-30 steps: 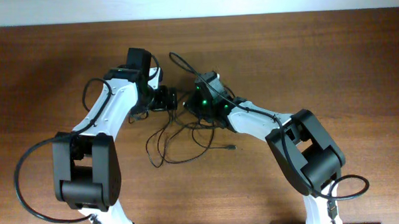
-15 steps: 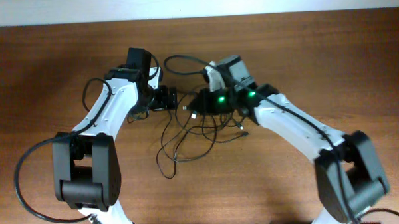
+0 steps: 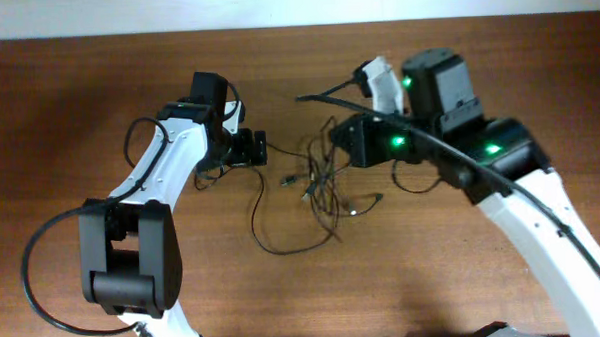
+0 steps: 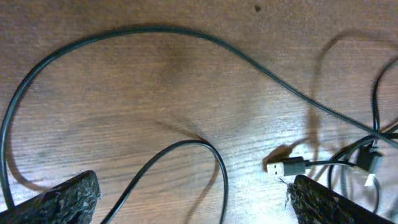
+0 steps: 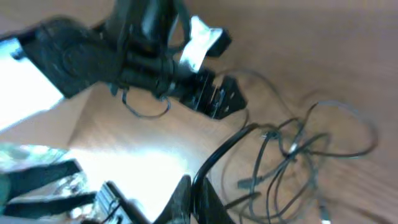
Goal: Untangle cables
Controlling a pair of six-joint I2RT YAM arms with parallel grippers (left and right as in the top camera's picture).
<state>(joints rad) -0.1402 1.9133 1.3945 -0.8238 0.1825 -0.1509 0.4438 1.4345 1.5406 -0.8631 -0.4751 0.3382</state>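
Pulling-apart step: right fingers (image 5: pixel 184 198) clenched one cable (image 5: pixel 221 152), tangle (image 3: pixel 325 180) dangling; left fingers (image 4: pixel 62 196) hung released, likely needing to pin the plug (image 4: pixel 287 167).

Right wrist view blurred, glare lower left.

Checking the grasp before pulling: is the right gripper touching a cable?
Touching. The right wrist view shows a cable running into the right gripper, pinched between its jaws.
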